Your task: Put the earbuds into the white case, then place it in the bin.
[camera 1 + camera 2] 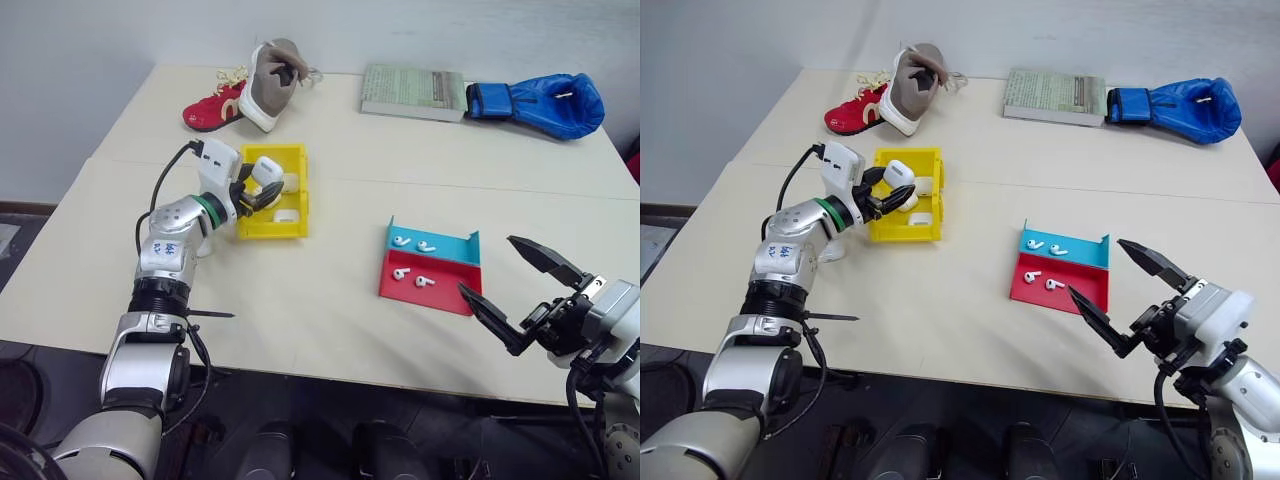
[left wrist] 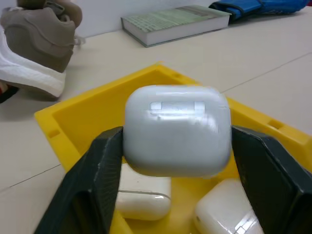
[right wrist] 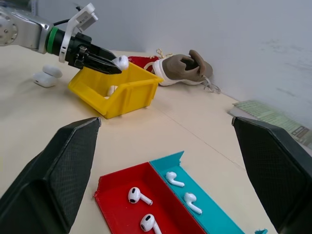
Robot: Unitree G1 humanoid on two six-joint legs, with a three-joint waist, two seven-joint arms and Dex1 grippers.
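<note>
We held the white case pinched between the fingers of our left gripper, just above the bin, presumably so it could drop in beside the three cases already lying inside. Our right gripper hung spread wide and empty, well apart from the bin, near the blue and red tray. Four earbuds lay in that tray, so we judged more loading remained.

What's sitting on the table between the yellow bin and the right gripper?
The blue and red tray holding four earbuds, seen in both eye views.
</note>
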